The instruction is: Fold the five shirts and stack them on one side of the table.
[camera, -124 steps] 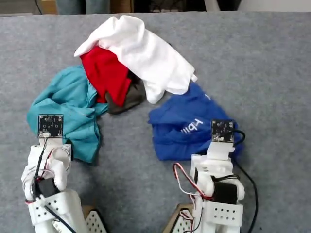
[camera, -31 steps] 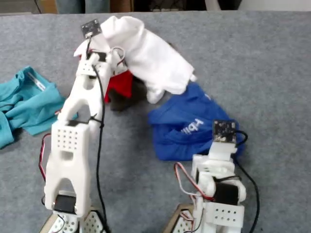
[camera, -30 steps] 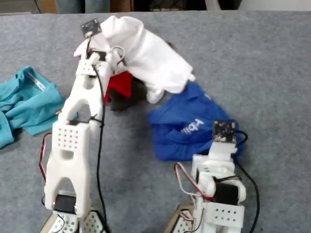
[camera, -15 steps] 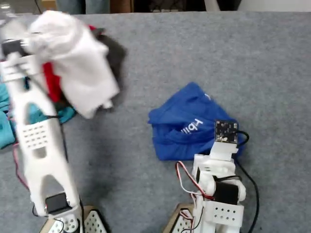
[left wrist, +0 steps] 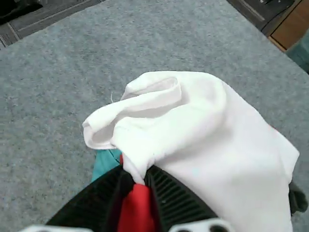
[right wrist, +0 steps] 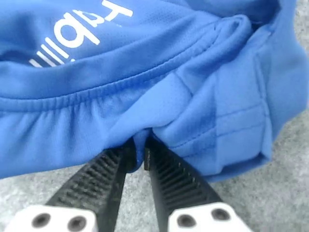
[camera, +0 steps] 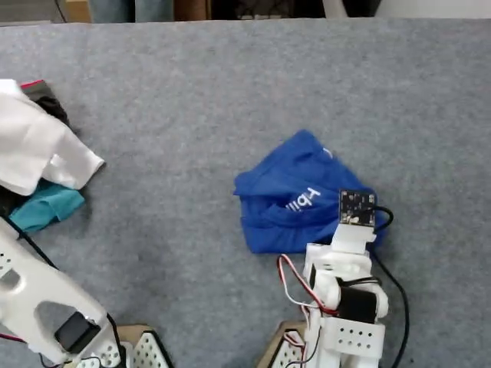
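- Grey felt-like cloth covers your worktop (camera: 230, 77), and your two white arms stand at its near edge
- Your left end effector (left wrist: 137, 180) is clamped on a bunched fold of the white shirt (left wrist: 207, 125), and fabric of the red shirt (left wrist: 136, 212) shows between its black ribbed jaws
- At the worktop's left edge the white shirt lies crumpled on top of a heap; a teal shirt (camera: 46, 205) pokes out from under it on the near side and a dark shirt (camera: 47, 103) on the far side
- Your right end effector (right wrist: 139, 153) is pinched together on a fold of the blue shirt (right wrist: 145, 72), which lies rumpled just ahead of the right arm (camera: 345, 291), well apart from the heap
- White lettering runs across the blue shirt, partly creased
- You have five shirts, one each of white, red, teal, dark and blue: four in the heap, one alone, none folded
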